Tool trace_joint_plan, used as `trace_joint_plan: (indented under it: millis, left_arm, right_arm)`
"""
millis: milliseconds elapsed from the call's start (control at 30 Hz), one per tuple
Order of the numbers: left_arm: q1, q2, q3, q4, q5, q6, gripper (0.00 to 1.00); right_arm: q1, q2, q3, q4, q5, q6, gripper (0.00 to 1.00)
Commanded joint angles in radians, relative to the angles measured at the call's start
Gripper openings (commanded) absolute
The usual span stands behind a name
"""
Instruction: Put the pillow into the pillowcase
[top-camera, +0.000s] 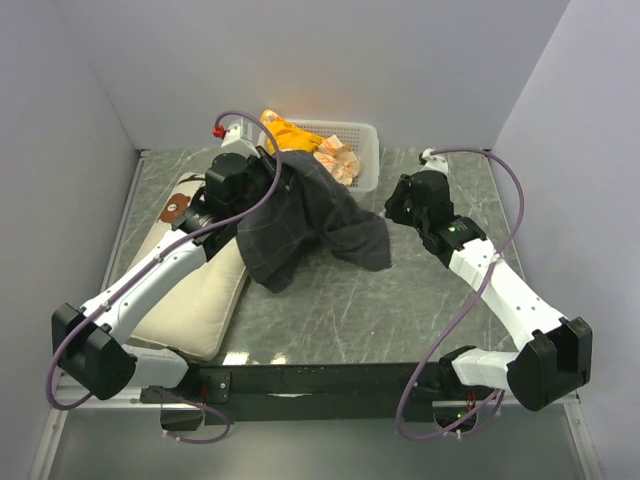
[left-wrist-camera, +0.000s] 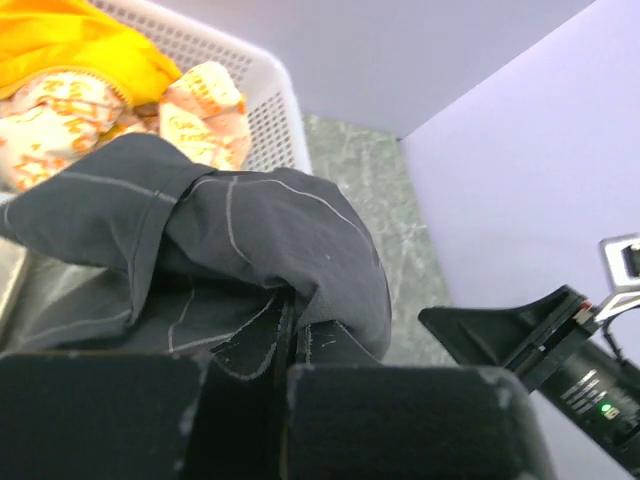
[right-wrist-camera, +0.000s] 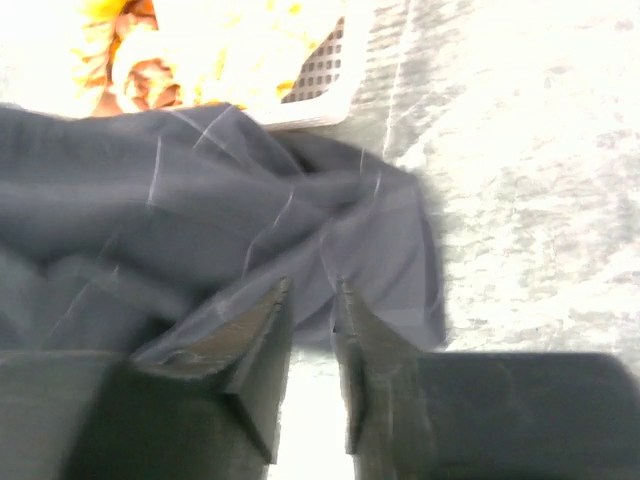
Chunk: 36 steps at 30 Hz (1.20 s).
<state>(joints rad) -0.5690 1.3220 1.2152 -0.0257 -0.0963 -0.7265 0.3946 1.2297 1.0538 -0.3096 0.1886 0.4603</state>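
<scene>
Overhead, the left arm stretches from its base at 7 o'clock diagonally toward 11 o'clock. It passes above the large soft cream-coloured rectangular pillow. That pillow lies flat along the 9 o'clock side of the green marbled table, with its small brown bear face at the far end. The right arm rises from 5 o'clock and bends inward, its wrist ending near 2 o'clock.

The large dark charcoal-grey fabric pillowcase with a thin light check hangs bunched from the left wrist. It spills onto the table toward the centre, its lower folds just beside the pillow's 3 o'clock edge. The pillow is wholly outside it. A white plastic mesh basket holding orange-and-white cloth bundles stands at 12 o'clock.

The right wrist view alone shows the right hand narrowed to a thin slit with bright table showing through. The checked cloth lies just beyond the tips; I cannot tell whether they touch it.

The left wrist view reveals what the overhead view hides. The left hand is pinched tight on a fold of the pillowcase. At 3 o'clock the right hand's pointed tip sits just beside the fabric's edge.
</scene>
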Motion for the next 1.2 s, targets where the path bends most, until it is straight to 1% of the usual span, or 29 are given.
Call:
trace_joint_plan:
  millis: [0, 100, 133, 167, 200, 233, 267, 300, 367, 400, 467, 500, 533, 600, 733, 800, 900, 967, 1167]
  left_arm:
    - [0.000, -0.027, 0.063, -0.111, -0.036, 0.084, 0.01]
    - [0.000, -0.058, 0.044, -0.134, -0.059, 0.096, 0.01]
    - [0.000, -0.067, 0.035, -0.134, -0.066, 0.102, 0.01]
    - [0.000, -0.073, 0.021, -0.134, -0.072, 0.105, 0.01]
    - [0.000, -0.078, 0.020, -0.143, -0.075, 0.105, 0.01]
    - [0.001, -0.078, 0.015, -0.148, -0.079, 0.107, 0.01]
    - [0.001, -0.078, 0.006, -0.151, -0.080, 0.107, 0.01]
    - [0.001, -0.079, 0.001, -0.151, -0.082, 0.104, 0.01]
    - [0.003, -0.083, -0.014, -0.149, -0.082, 0.101, 0.01]
    - [0.003, -0.083, -0.020, -0.146, -0.082, 0.101, 0.01]
    - [0.003, -0.081, -0.022, -0.154, -0.085, 0.099, 0.01]
    - [0.003, -0.079, -0.022, -0.157, -0.086, 0.099, 0.01]
    - [0.003, -0.081, -0.023, -0.158, -0.086, 0.098, 0.01]
    - [0.003, -0.090, -0.028, -0.158, -0.089, 0.096, 0.01]
    - [0.003, -0.102, -0.040, -0.149, -0.089, 0.093, 0.01]
    - [0.003, -0.104, -0.046, -0.148, -0.089, 0.091, 0.01]
    - [0.003, -0.107, -0.059, -0.145, -0.085, 0.088, 0.01]
    - [0.003, -0.106, -0.059, -0.141, -0.077, 0.084, 0.01]
    - [0.003, -0.104, -0.049, -0.149, -0.072, 0.087, 0.01]
  right_arm:
    - [0.006, 0.011, -0.017, 0.126, -0.103, 0.018, 0.56]
    - [0.016, 0.066, -0.077, 0.211, -0.184, 0.070, 0.61]
    - [0.048, 0.079, -0.092, 0.234, -0.217, 0.081, 0.61]
    - [0.071, 0.088, -0.125, 0.257, -0.207, 0.078, 0.61]
    - [0.102, 0.099, -0.142, 0.295, -0.190, 0.077, 0.66]
    - [0.165, 0.102, -0.159, 0.306, -0.128, 0.078, 0.67]
    - [0.188, 0.102, -0.205, 0.334, -0.121, 0.090, 0.66]
    - [0.213, 0.088, -0.240, 0.424, -0.126, 0.098, 0.67]
    - [0.278, 0.068, -0.348, 0.528, -0.104, 0.110, 0.67]
    - [0.311, 0.065, -0.379, 0.596, -0.050, 0.112, 0.71]
    - [0.317, 0.079, -0.382, 0.606, -0.028, 0.155, 0.73]
    - [0.317, 0.082, -0.379, 0.600, -0.003, 0.178, 0.71]
    - [0.316, 0.088, -0.373, 0.581, 0.023, 0.207, 0.70]
    - [0.314, 0.100, -0.341, 0.525, 0.073, 0.291, 0.71]
    - [0.309, 0.151, -0.279, 0.458, 0.107, 0.406, 0.71]
    - [0.305, 0.186, -0.253, 0.449, 0.088, 0.454, 0.72]
    - [0.291, 0.246, -0.189, 0.383, 0.101, 0.512, 0.72]
    - [0.265, 0.263, -0.178, 0.385, 0.077, 0.555, 0.72]
    - [0.230, 0.343, -0.132, 0.366, 0.038, 0.589, 0.71]
